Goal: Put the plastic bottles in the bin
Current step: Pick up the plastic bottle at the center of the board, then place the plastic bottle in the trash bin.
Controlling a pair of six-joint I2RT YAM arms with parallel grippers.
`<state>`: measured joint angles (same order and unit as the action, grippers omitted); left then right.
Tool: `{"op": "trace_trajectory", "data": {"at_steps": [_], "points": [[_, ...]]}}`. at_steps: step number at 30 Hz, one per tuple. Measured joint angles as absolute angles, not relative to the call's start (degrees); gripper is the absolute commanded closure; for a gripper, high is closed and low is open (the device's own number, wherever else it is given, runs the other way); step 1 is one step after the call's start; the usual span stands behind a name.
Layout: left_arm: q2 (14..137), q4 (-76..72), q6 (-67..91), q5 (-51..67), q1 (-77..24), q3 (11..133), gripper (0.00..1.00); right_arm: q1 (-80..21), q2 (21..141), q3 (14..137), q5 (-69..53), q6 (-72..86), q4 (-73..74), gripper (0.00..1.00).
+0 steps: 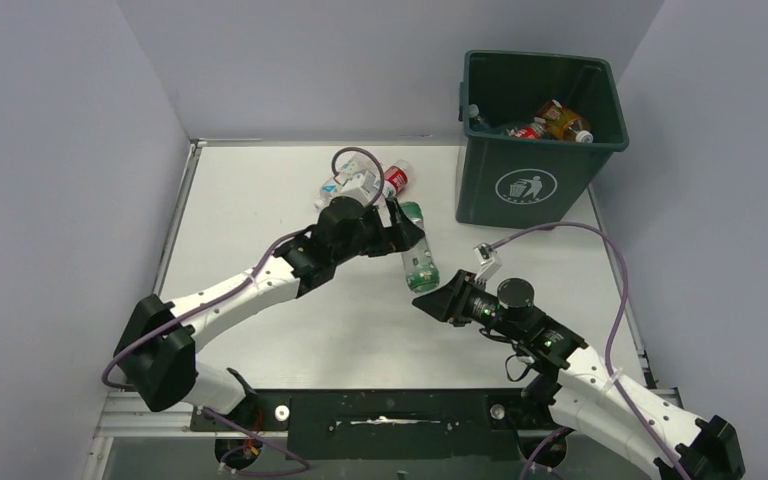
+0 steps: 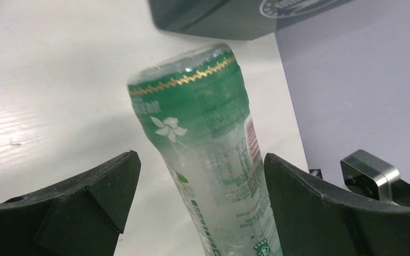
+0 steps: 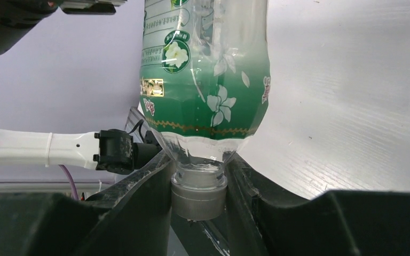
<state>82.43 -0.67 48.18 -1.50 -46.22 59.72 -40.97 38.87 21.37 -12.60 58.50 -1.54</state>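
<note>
One bin; two loose bottles behind left gripper, fingers spread. One green-labelled bottle, long axis near-to-far, cap nearward, pinched by right gripper.

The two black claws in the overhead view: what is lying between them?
A green-labelled bottle stretches from the open left gripper to the right gripper, which grips its cap. The top view shows it.

You face robotics lab test cell: plain white worktop boxed in by bare grey partition panels, left arm and right arm bolted to black base plate at near edge, purple cables looping loose
</note>
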Motion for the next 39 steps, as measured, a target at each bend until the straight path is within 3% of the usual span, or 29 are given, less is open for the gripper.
{"op": "trace_trajectory", "data": {"at_steps": [17,25,39], "points": [[70.1,5.3,43.2,3.3,-26.1,58.8,0.13,-41.7,40.0,25.4,-11.3,57.5,1.7,0.87],[66.2,7.3,42.3,5.0,-24.4,56.9,0.13,-42.1,41.8,28.4,-10.0,55.9,4.3,0.87],[65.6,8.9,42.2,6.3,-23.4,56.0,0.13,-42.1,44.9,44.7,-4.8,47.9,14.6,0.86]]}}
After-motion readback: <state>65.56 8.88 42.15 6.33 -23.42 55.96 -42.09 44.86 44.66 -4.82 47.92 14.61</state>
